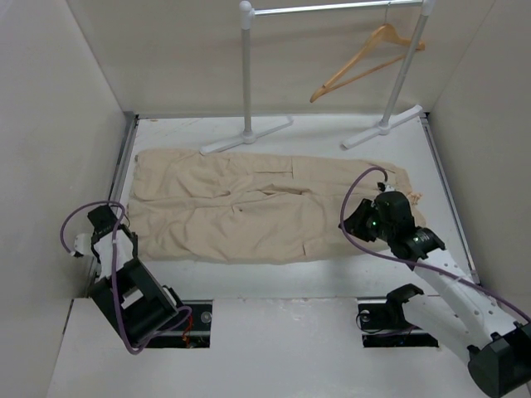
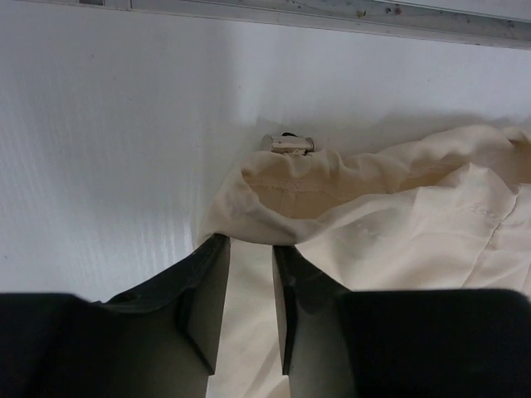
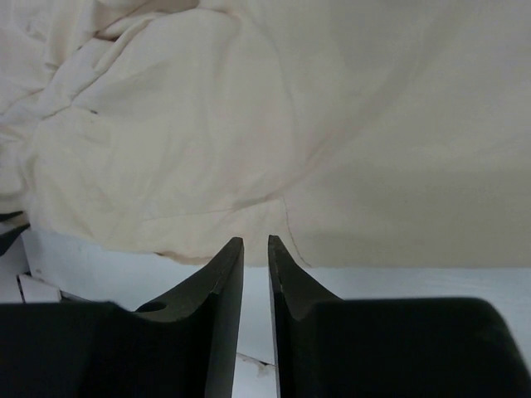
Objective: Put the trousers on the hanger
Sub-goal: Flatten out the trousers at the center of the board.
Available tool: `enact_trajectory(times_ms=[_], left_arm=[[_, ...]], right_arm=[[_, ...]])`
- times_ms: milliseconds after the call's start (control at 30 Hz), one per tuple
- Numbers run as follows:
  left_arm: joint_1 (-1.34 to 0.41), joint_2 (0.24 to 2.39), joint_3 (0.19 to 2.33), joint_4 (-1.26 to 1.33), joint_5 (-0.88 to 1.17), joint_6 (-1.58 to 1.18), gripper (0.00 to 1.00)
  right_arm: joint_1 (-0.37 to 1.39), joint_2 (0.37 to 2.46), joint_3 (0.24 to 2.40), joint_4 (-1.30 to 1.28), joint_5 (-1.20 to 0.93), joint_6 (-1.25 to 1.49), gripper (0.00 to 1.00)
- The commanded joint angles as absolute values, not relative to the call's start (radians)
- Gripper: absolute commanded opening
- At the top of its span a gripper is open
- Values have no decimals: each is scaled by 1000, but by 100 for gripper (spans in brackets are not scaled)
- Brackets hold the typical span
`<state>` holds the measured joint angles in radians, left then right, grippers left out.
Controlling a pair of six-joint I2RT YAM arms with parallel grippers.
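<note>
The beige trousers (image 1: 249, 203) lie spread flat across the table, waist to the left. The wooden hanger (image 1: 365, 58) hangs by its hook from the rack's top bar at the back right, far from both arms. My left gripper (image 1: 116, 239) is at the trousers' near left corner. In the left wrist view it (image 2: 249, 242) is slightly open at a bunched fold of the trousers (image 2: 398, 215) near a metal button (image 2: 289, 144). My right gripper (image 1: 358, 222) is over the trousers' right end. In its wrist view it (image 3: 255, 240) is shut to a slim gap at the edge of the trousers (image 3: 290, 108), with bare table showing between the fingers.
The white metal garment rack (image 1: 247, 83) stands at the back on two feet. White walls enclose the table on the left, back and right. A metal rail (image 2: 332, 16) runs along the wall ahead of my left gripper.
</note>
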<state>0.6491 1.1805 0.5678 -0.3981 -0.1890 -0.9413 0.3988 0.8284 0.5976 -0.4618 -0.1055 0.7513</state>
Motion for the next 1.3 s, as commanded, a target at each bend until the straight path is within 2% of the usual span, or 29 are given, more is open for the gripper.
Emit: enact_trajectory(times_ms=[0, 200, 400, 733, 1100, 1167, 1267], left_arm=[[648, 1151, 612, -425, -221, -969, 27], [596, 993, 699, -563, -328, -963, 34], [571, 1012, 689, -672, -367, -957, 39], [579, 1077, 575, -551, -252, -997, 40], [636, 1144, 492, -344, -249, -1017, 38], [631, 1181, 506, -312, -245, -1017, 32], [617, 1200, 546, -307, -241, -999, 11]], right_arm=[[363, 789, 598, -474, -98, 753, 26], [341, 762, 609, -482, -107, 756, 46], [344, 764, 604, -480, -109, 761, 60], [334, 726, 626, -520, -117, 746, 64], [317, 729, 620, -543, -112, 750, 65], [294, 730, 617, -546, -98, 761, 64], [205, 712, 607, -572, -43, 813, 60]])
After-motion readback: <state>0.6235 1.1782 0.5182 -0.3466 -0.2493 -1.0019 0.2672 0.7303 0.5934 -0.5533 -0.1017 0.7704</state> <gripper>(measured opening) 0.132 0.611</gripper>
